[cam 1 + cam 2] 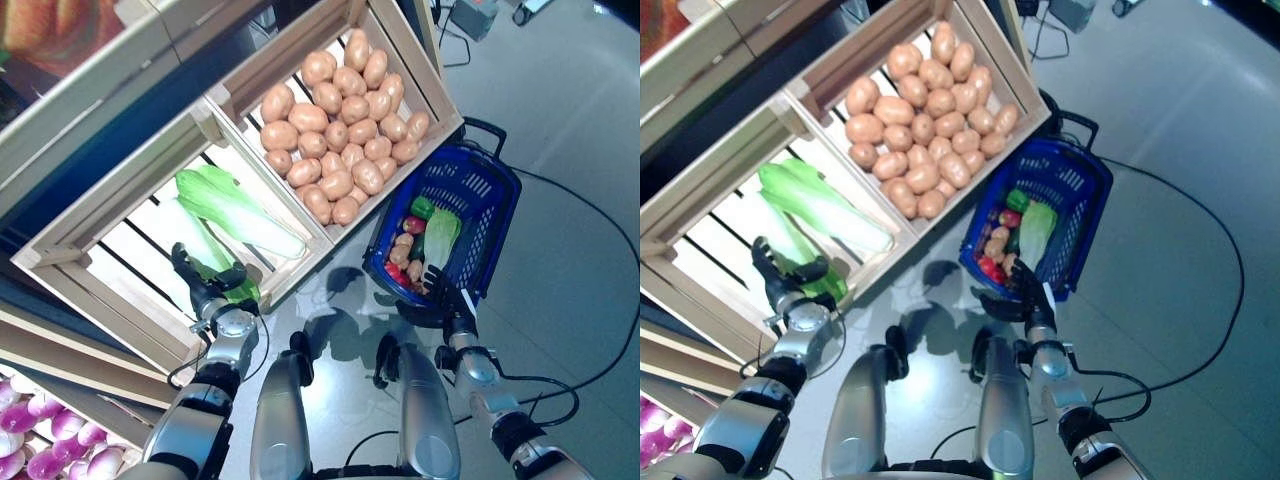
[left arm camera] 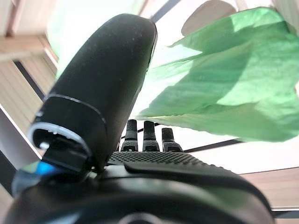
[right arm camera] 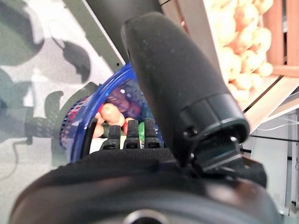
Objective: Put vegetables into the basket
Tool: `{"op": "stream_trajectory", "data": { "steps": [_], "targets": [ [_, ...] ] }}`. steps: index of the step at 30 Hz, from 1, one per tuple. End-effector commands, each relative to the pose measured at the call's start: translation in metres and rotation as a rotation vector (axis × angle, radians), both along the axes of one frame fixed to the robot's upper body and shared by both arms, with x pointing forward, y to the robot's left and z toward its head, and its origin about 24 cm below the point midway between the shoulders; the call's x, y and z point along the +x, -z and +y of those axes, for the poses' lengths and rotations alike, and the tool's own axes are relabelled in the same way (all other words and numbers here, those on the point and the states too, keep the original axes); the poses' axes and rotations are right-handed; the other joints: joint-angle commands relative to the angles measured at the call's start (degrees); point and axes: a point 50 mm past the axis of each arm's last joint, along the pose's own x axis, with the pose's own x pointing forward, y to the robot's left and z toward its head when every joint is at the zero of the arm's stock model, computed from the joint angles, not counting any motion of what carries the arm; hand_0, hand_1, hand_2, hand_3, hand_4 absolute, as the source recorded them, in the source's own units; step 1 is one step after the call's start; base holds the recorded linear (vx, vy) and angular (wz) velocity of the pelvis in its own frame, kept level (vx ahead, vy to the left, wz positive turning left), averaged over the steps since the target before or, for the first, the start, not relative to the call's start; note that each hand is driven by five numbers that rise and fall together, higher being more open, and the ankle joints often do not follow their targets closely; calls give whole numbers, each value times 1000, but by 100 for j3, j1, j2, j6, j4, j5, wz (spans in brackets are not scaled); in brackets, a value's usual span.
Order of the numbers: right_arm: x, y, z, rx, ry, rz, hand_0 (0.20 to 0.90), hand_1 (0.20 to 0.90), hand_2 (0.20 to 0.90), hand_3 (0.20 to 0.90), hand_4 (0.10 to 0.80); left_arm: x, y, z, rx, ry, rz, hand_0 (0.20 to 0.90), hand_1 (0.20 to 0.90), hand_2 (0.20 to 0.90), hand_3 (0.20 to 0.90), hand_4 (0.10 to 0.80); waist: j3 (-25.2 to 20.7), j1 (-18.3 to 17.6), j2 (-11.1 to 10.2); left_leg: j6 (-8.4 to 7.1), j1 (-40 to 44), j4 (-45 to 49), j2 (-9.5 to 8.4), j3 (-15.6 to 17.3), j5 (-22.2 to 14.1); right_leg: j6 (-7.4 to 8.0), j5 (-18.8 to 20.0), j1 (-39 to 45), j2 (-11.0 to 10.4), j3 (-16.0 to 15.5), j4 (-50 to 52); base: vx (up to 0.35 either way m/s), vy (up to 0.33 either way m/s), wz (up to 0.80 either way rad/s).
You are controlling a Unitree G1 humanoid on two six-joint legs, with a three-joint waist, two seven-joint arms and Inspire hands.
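The blue basket (image 1: 497, 187) stands on the floor to the right of the wooden stand. In it lie a pale green leafy cabbage (image 1: 440, 235), a green pepper (image 1: 422, 207), small potatoes (image 1: 403, 247) and red vegetables (image 1: 413, 224). My right hand (image 1: 442, 288) is at the basket's near rim with its fingers straight and holds nothing; the right wrist view shows it (image 3: 135, 158) with the basket (image 3: 74, 126) beyond. My left hand (image 1: 203, 282) reaches into the lower left crate, open, right beside a green leafy cabbage (image 1: 240, 215). In the left wrist view its fingers (image 2: 147, 137) are straight, with the cabbage's leaves (image 2: 224, 93) just past them.
The wooden stand (image 1: 60, 255) slants across the upper left, with a divider (image 1: 215, 115) between two crates. The front rail of the left crate (image 1: 140, 325) lies close under my left arm. Grey floor (image 1: 570, 300) spreads right of the basket.
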Motion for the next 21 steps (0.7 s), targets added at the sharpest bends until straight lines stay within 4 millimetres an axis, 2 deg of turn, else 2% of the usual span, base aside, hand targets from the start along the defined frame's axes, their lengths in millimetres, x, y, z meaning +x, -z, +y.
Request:
{"op": "stream_trajectory", "data": {
  "steps": [1,8,16,19,20,21],
  "targets": [
    [10,-25,9,55,40,-128,900,900,900,900,800,2,-14,21,2,-102,-23,900,900,900,900,800,-94,-166,-116,209,-126,656,-100,109,-840,-101,-101,55,-48,-69,74,-20,24,4],
    [17,-38,10,63,73,-175,900,900,900,900,800,13,-14,18,-103,-72,47,900,900,900,900,800,40,-258,-167,200,-706,1095,-11,62,-1024,-71,-199,-587,-18,57,505,-29,6,-1],
    [22,-44,14,72,88,-187,900,900,900,900,800,21,-8,9,-209,-15,124,900,900,900,900,800,91,-327,-238,228,-1152,1288,18,70,-1091,-43,-208,-1103,13,126,767,-4,0,0],
    [22,-44,14,79,102,-190,900,900,900,900,800,25,-6,4,-311,25,101,900,900,900,900,800,91,-366,-259,241,-1273,1380,33,75,-1137,-35,-242,-1251,14,127,886,-32,-7,-1],
    [22,-45,14,78,106,-192,900,900,900,900,800,25,-6,3,-344,31,82,839,839,839,839,759,91,-372,-260,241,-1281,1388,38,76,-1143,-34,-248,-1263,17,128,896,0,0,0],
    [23,-45,14,72,108,-197,900,900,900,900,800,26,-5,2,-372,44,56,300,300,300,300,400,91,-378,-259,241,-1280,1393,47,84,-1150,-28,-255,-1269,19,129,907,-20,2,-4]
  ]
}}
